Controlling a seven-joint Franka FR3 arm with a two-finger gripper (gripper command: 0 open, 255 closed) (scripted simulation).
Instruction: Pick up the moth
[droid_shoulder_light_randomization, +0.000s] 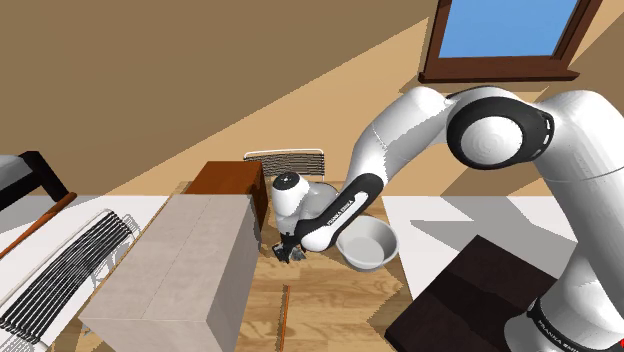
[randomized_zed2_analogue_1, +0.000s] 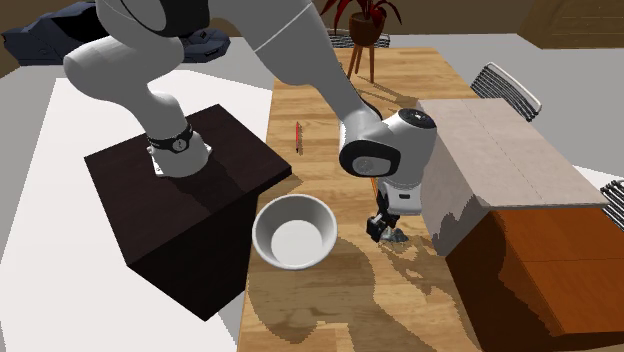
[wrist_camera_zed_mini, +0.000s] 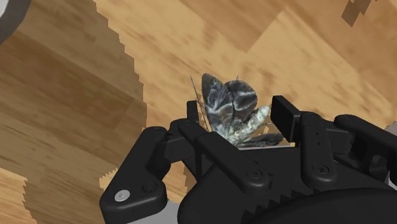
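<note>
A grey-and-white mottled moth (wrist_camera_zed_mini: 228, 102) sits between my black fingers on the wooden table (wrist_camera_zed_mini: 191, 38). My gripper (wrist_camera_zed_mini: 236, 118) is down at the table top, its fingers pressed against the moth's sides. In the shoulder view the gripper (droid_shoulder_light_randomization: 290, 252) stands between the grey box and the white bowl. In the second exterior view the gripper (randomized_zed2_analogue_1: 385, 231) points straight down, with a bit of the moth (randomized_zed2_analogue_1: 396, 237) showing at its tips.
A white bowl (randomized_zed2_analogue_1: 293, 232) lies close beside the gripper. A tall grey box (randomized_zed2_analogue_1: 500, 160) and a brown box (randomized_zed2_analogue_1: 545, 255) stand on the other side. A thin red stick (randomized_zed2_analogue_1: 298, 137) lies farther along the table. The dark stand (randomized_zed2_analogue_1: 190, 200) borders the table.
</note>
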